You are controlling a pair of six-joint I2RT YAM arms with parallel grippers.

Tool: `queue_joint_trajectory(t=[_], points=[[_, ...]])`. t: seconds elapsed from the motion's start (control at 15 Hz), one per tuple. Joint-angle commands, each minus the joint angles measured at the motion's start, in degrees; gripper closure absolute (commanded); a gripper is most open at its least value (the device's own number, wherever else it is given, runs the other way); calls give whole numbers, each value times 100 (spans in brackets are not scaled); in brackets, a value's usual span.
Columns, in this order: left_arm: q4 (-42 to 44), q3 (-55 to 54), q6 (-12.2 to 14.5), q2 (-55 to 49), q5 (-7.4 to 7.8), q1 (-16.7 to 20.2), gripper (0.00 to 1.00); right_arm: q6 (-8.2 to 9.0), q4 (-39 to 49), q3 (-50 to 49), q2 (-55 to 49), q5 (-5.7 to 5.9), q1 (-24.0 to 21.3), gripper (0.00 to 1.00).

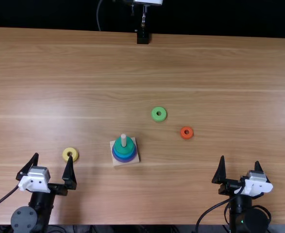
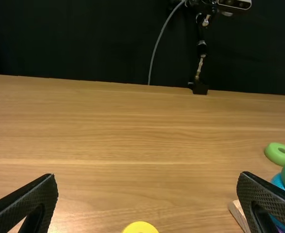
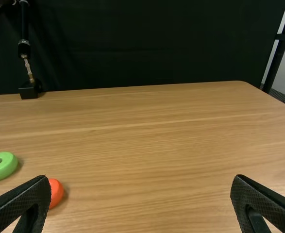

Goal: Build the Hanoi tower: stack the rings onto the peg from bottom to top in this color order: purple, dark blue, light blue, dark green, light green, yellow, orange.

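Note:
Left of the middle, the peg (image 1: 124, 141) stands on a square wooden base (image 1: 118, 163). Around it lie stacked rings, a dark green ring (image 1: 118, 146) on top of blue and purple ones. A light green ring (image 1: 153, 117) and an orange ring (image 1: 182, 133) lie flat to the right of the peg. The yellow ring (image 1: 65, 155) rests just ahead of my left gripper (image 1: 54, 161), which is open and holds nothing. My right gripper (image 1: 240, 162) is open too, well right of the orange ring. Wrist views show the left gripper (image 2: 147, 182) and right gripper (image 3: 138, 182).
A black stand (image 1: 142, 37) with a pole is at the table's far edge. The wooden table (image 1: 205, 87) stretches between the arms and beyond the rings. Cables hang beside both arms near the front edge.

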Motion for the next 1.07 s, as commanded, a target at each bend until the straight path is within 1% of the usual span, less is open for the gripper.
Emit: queue_joint_trajectory(t=[0.0,0.53,0.6,0.73,1.0], points=[[-175,-67,166,-62,109,55,0,15,-166,-68,-69,3,-55,0],[-175,-67,166,-62,119,55,0,15,-166,-68,-69,3,-55,0],[-175,-67,166,-62,119,55,0,26,-166,-68,-69,-8,-63,0],[-165,-67,166,-62,119,55,0,36,-187,-60,-69,13,-55,0],[-175,-67,166,-62,119,55,0,68,-82,11,-69,-8,-46,0]])
